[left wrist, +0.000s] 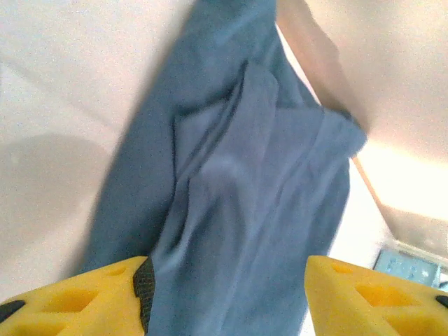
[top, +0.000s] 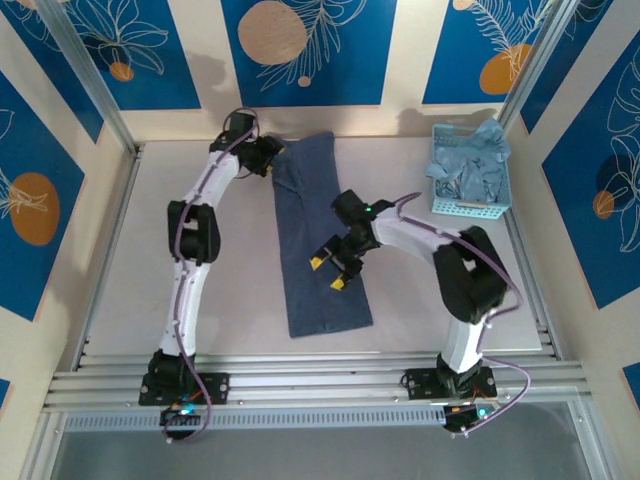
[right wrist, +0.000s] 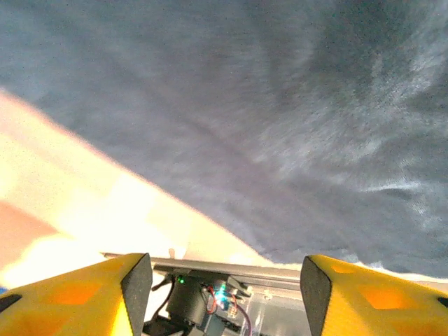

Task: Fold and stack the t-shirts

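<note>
Table (top: 130, 260): pale grey top, framed by aluminium rails, with blue patterned panels on the walls around it. Dark slate-blue t-shirt (top: 300, 240): folded into one long narrow strip, lying flat down the middle of the table from the far edge toward the near rail, slightly slanted; overlapping folds and a sleeve edge show at its far end in the left wrist view. Left arm (top: 190, 240): reaches up the left side to the far left corner of the strip. Right arm (top: 460, 270): bends in from the right over the strip's middle. Basket (top: 470, 205): light blue perforated plastic, at the far right of the table, well apart from the strip. Paler t-shirts (top: 475, 160): crumpled in a heap inside the basket, spilling above its rim. Left gripper (top: 268, 158): yellow fingers (left wrist: 77, 301) spread wide, pinching nothing, cloth in view beyond them. Right gripper (top: 328, 272): fingers (right wrist: 77, 294) likewise spread, empty, poised above the strip's near half.
</note>
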